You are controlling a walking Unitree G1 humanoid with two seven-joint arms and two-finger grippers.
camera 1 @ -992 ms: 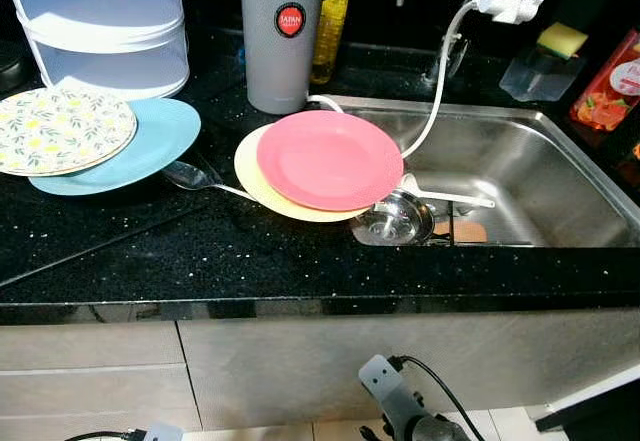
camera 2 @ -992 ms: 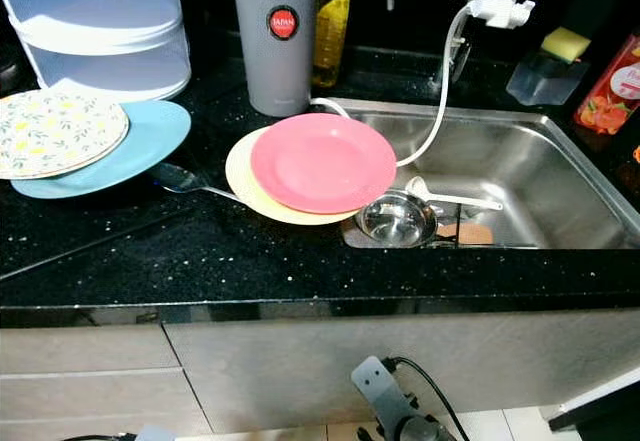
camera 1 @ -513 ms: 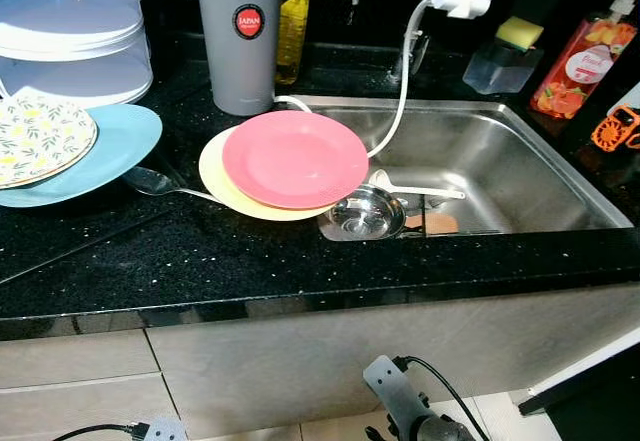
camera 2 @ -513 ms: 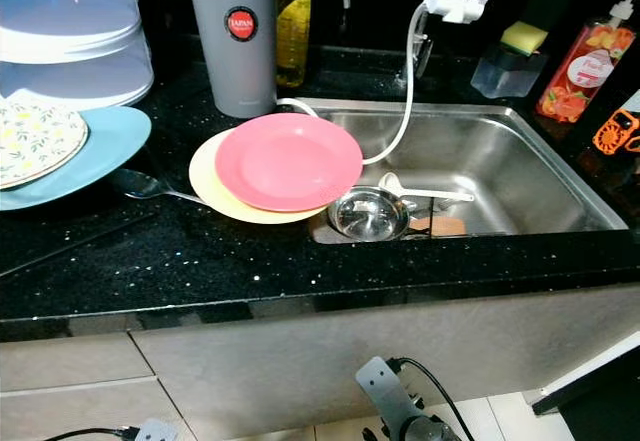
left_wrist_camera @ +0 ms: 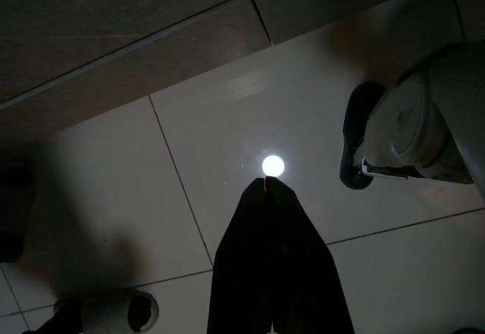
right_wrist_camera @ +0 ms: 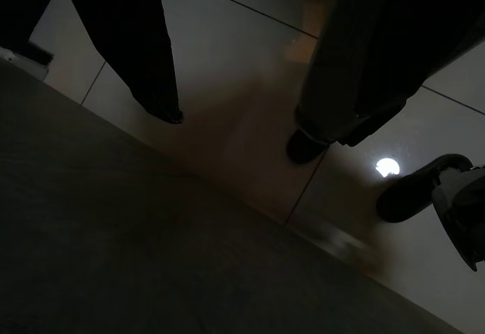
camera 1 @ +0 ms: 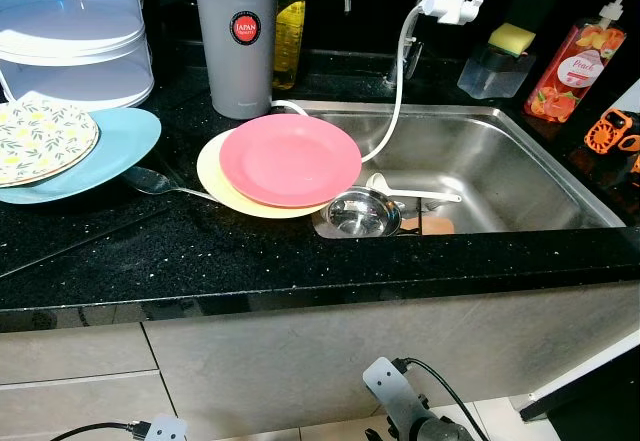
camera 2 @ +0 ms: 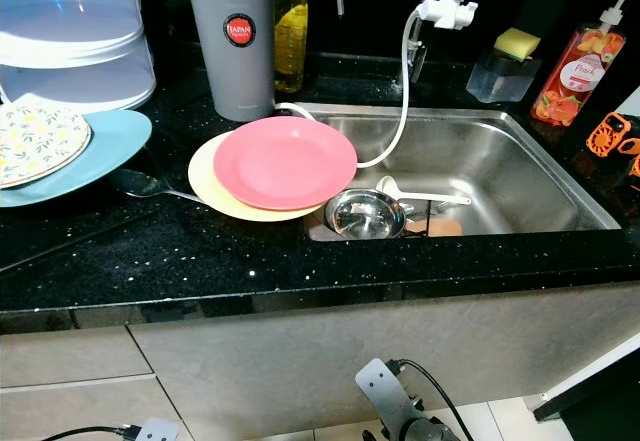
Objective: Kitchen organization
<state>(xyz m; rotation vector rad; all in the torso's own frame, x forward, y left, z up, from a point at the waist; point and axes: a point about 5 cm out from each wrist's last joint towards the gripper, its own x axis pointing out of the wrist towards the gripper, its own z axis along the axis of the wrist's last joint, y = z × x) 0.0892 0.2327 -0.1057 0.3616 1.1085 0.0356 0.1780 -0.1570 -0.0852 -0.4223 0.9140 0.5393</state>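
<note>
Left gripper [left_wrist_camera: 267,186] hangs low over glossy pale floor tiles [left_wrist_camera: 227,122], its black fingers pressed together, holding nothing. Right gripper [right_wrist_camera: 235,114] hangs idle too, fingers spread wide apart over the dim floor, nothing between them. Up on the speckled black bench [camera 1: 250,261], a round pink plate [camera 1: 290,159] sits on a cream plate [camera 1: 215,171] at the left rim of the steel sink [camera 1: 520,171], overhanging a small shiny bowl [camera 1: 360,216]. A metal spoon [camera 1: 150,181] pokes out beside them; a blue plate [camera 1: 120,141] with a floral plate [camera 1: 40,139] lies at the bench's left edge.
</note>
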